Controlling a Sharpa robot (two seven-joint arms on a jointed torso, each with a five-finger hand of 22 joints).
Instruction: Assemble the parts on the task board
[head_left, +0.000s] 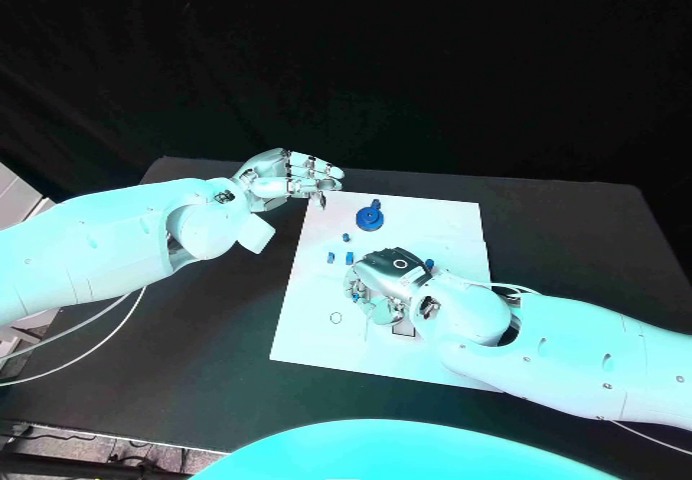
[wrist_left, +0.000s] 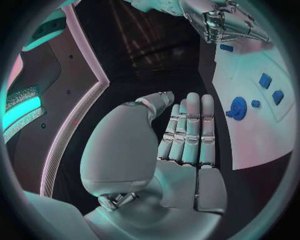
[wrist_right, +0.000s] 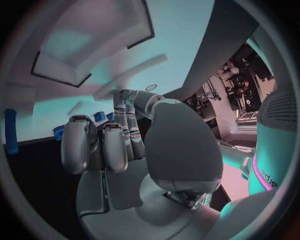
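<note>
Head view: we judge the blue parts (head_left: 371, 216) light, rigid, pinchable; right hand (head_left: 387, 288) curled, contents unclear; left hand (head_left: 281, 178) empty.

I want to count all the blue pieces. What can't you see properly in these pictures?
- Head view: the right robot hand rests over the middle of the task board, hiding any parts beneath it.
- Head view: the small blue pieces are too tiny to tell their shapes.
- Right wrist view: the blue pieces are partly hidden behind the fingers.
</note>
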